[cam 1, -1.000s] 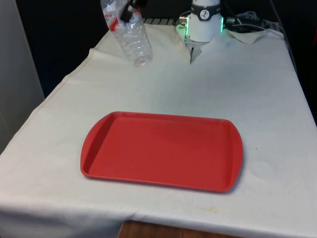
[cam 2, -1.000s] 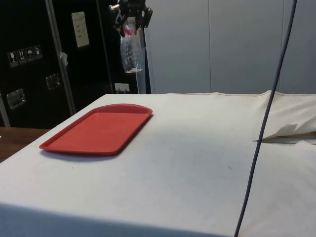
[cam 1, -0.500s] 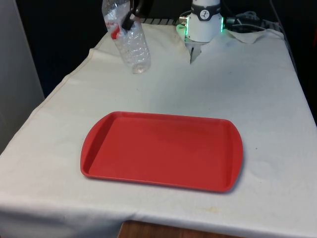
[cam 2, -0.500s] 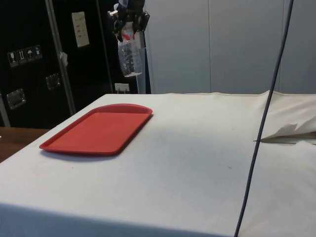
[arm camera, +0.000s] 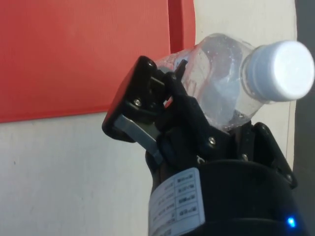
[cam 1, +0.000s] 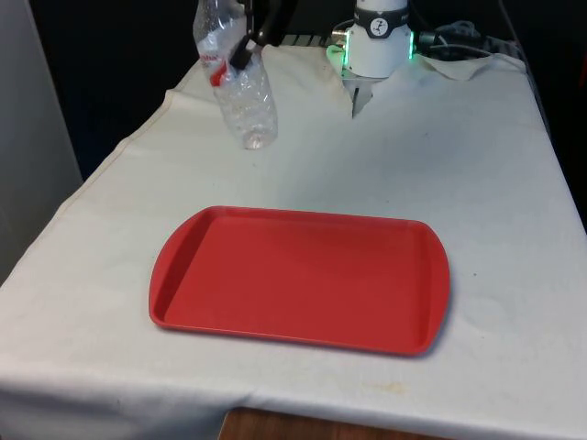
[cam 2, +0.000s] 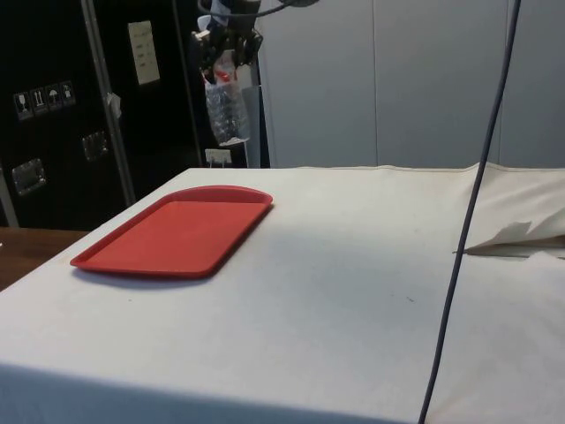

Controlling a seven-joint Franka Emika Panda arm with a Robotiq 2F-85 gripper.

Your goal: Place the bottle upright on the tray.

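The end effector (cam 1: 246, 37) hangs in the air above the far part of the tabletop (cam 1: 477, 165), toward the front view's left, and it is pinching a clear plastic bottle (cam 1: 240, 87). In the wrist view its black fingers (arm camera: 142, 105) press against the bottle's (arm camera: 216, 83) middle, by the label, with the white cap (arm camera: 279, 71) standing free beyond them. A red label band wraps the bottle near the place where it is gripped.

In the front view the bottle hangs tilted, its base lower and nearer than its top, clear of the white cloth beneath it. In the side view the bottle (cam 2: 222, 104) hangs below the end effector (cam 2: 222, 49), well above the tabletop (cam 2: 353, 265), with its base pointing down and its body close to vertical.

The red tray (cam 1: 298, 278) lies flat on the near half of the tabletop, with nothing on it. The bottle is well apart from it, beyond the tray's far edge on the front view's left. In the side view the tray (cam 2: 172, 231) sits below and nearer than the hanging bottle. In the wrist view the tray's (arm camera: 74, 54) red surface and rim show behind the bottle.

A dark cable (cam 2: 472, 203) runs down across the side view on its right.
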